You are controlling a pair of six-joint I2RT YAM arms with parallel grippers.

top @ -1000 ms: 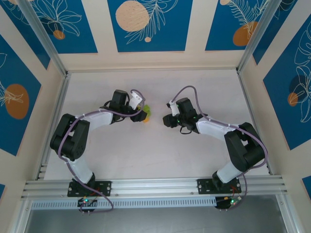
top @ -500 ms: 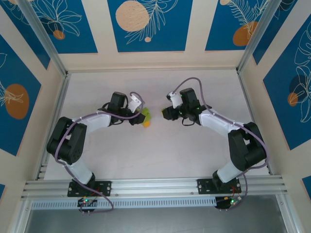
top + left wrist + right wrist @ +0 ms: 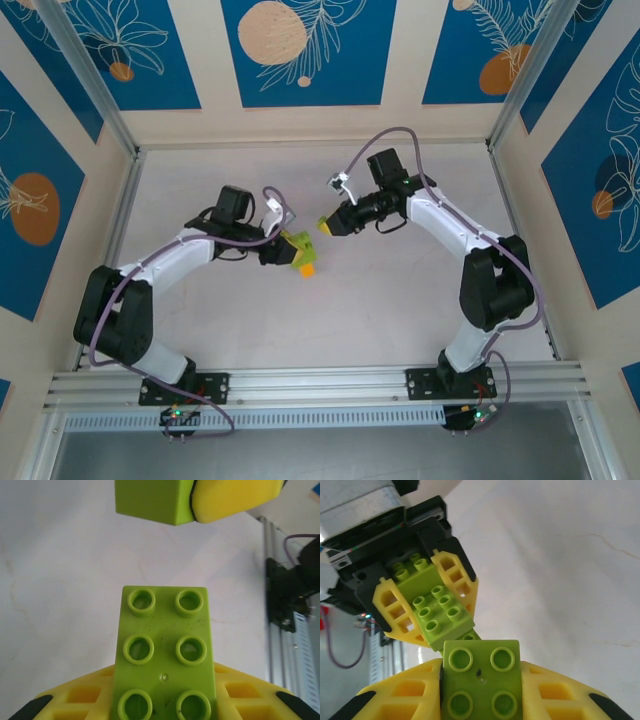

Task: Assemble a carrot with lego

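At left of centre in the top view, the left pincer (image 3: 296, 250) is clenched on the carrot (image 3: 303, 256), a small figure of lime-green plastic bricks with an orange brick tip at its lower right, over the pale tabletop (image 3: 400, 320). In the left wrist view the studded carrot (image 3: 165, 655) rises from the bottom edge between yellow fingers (image 3: 95, 710). Just to the right in the top view, a small gap away, the right pincer (image 3: 327, 224) grasps a lime-green square plastic brick (image 3: 322, 222). In the right wrist view this brick (image 3: 481, 680) sits at bottom centre, and the carrot (image 3: 437, 610) is at upper left
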